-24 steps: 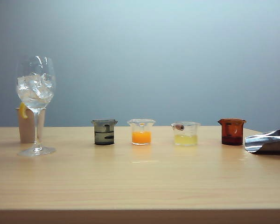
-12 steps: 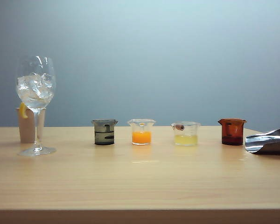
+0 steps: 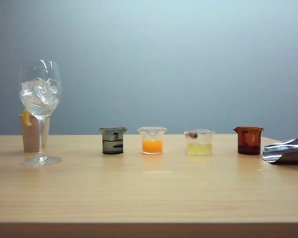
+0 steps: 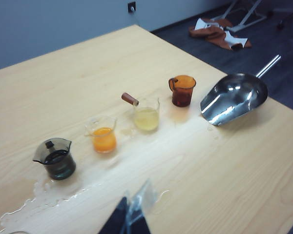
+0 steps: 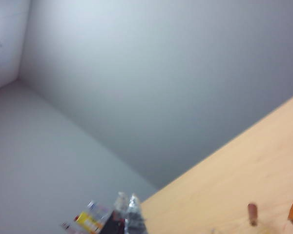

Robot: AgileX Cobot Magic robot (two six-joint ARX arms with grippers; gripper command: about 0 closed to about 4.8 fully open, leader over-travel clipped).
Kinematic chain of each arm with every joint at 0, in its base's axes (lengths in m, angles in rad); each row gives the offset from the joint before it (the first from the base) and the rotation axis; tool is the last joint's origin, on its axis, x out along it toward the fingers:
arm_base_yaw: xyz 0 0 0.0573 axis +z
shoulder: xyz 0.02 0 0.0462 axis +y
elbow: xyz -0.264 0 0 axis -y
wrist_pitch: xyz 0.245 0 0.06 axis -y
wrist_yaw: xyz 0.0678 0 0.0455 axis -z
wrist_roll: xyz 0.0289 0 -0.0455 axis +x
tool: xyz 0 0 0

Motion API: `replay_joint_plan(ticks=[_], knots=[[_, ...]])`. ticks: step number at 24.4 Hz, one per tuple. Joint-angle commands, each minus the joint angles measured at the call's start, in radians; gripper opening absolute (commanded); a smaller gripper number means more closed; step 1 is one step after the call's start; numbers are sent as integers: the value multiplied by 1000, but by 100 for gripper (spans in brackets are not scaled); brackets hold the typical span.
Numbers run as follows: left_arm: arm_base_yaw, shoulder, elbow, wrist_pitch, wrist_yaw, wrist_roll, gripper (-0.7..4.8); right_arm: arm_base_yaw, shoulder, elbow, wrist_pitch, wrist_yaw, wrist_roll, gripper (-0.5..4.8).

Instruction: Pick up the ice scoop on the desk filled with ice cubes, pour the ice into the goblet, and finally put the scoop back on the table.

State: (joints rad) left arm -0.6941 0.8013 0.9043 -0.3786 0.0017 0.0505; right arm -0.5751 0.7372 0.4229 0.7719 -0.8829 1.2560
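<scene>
The goblet point(image 3: 39, 99) stands at the far left of the table point(image 3: 154, 193), its bowl holding ice cubes point(image 3: 38, 93). The silver ice scoop point(image 3: 287, 151) lies on its side at the right edge. In the left wrist view the scoop point(image 4: 234, 97) shows no ice in its bowl, and its rod handle reaches past the table's edge. My left gripper point(image 4: 133, 214) hovers shut and empty over the table point(image 4: 234, 170), well short of the scoop. My right gripper point(image 5: 128, 207) is shut on nothing, raised and pointing at the wall. Neither gripper shows in the exterior view.
Between goblet and scoop stands a row of small beakers: dark grey point(image 3: 112, 140), orange point(image 3: 152, 140), pale yellow point(image 3: 198, 142) and brown point(image 3: 248, 140). A beige cup with a yellow slice point(image 3: 31, 133) is behind the goblet. Spilled water point(image 4: 53, 195) lies near the grey beaker.
</scene>
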Motion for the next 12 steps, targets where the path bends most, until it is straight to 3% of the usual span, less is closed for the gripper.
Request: replay_joint_plan(ticks=[1, 5, 7, 10, 12], knots=[[24, -30, -19, 24, 7, -5, -3, 59, -72, 5, -150, 34, -147, -9], [134, -100, -111, 95, 69, -6, -3, 117, -174, 5, -399, 121, -365, -9], [282, -219, -259, 157, 98, -5, -3, 169, -294, 5, -569, 243, -613, -9], [435, -336, -385, 142, 96, -6, -3, 224, -408, 5, -670, 424, -792, -9], [527, -399, -434, 80, 74, -6, -3, 261, -458, 4, -716, 463, -839, -9]])
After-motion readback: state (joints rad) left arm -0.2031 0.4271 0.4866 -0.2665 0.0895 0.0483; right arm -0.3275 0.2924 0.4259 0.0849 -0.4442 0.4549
